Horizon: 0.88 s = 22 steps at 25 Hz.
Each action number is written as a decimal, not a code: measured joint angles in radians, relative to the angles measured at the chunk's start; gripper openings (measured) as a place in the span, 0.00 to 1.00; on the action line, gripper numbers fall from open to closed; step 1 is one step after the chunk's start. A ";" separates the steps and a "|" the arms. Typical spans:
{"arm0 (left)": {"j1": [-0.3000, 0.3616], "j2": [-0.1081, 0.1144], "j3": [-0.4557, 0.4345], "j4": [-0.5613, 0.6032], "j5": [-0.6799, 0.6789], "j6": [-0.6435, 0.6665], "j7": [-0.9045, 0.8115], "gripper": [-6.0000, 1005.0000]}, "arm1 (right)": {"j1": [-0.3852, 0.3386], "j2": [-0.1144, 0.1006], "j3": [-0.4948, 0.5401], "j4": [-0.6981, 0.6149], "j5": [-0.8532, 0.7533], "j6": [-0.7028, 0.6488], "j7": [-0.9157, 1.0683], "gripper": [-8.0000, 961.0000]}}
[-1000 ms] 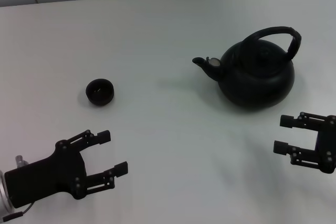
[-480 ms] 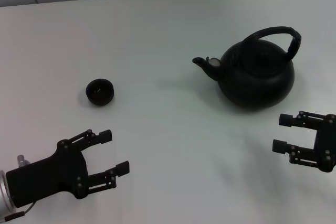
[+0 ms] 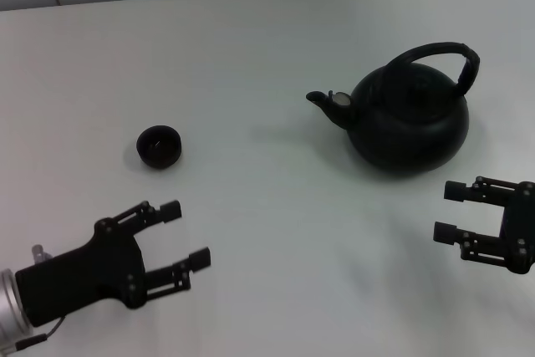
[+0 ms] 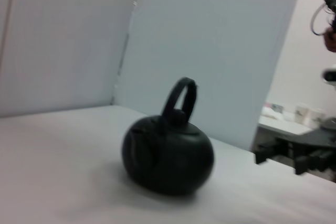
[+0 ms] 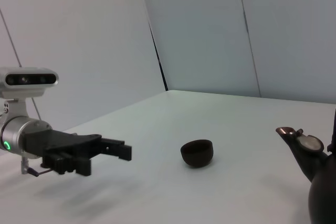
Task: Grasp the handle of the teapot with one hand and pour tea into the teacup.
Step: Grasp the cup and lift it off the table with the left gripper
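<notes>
The matte-black teapot [image 3: 410, 123] stands upright at the right of the white table, spout pointing left, its arched handle [image 3: 447, 54] rising over the lid. The small black teacup [image 3: 159, 146] sits well to its left. My right gripper [image 3: 448, 211] hovers open just in front of the teapot, apart from it, with nothing between its fingers. My left gripper [image 3: 185, 233] is open and empty near the front left, short of the teacup. The left wrist view shows the teapot [image 4: 168, 153], its handle [image 4: 181, 97] and the right gripper [image 4: 283, 158]. The right wrist view shows the teacup [image 5: 197, 152], the teapot's spout [image 5: 294, 139] and the left gripper [image 5: 119, 149].
The white table [image 3: 267, 39] ends at a far edge along the top of the head view, against a pale wall. Bare tabletop lies between teacup and teapot. A shelf with small items [image 4: 289, 116] shows beyond the table in the left wrist view.
My left gripper has shifted a little to the right and forward, still open. The right gripper, teapot and teacup have barely moved.
</notes>
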 joint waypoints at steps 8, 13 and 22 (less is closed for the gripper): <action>0.020 -0.005 -0.215 -0.105 -0.083 -0.148 0.149 0.84 | 0.000 0.000 0.000 0.000 0.000 -0.004 0.000 0.70; 0.033 -0.004 -0.329 -0.131 -0.100 -0.188 0.227 0.84 | 0.000 0.000 0.000 0.000 0.002 -0.006 0.000 0.70; 0.018 -0.003 -0.281 -0.130 -0.092 -0.241 0.281 0.84 | 0.006 0.000 0.000 0.000 0.005 -0.002 0.000 0.70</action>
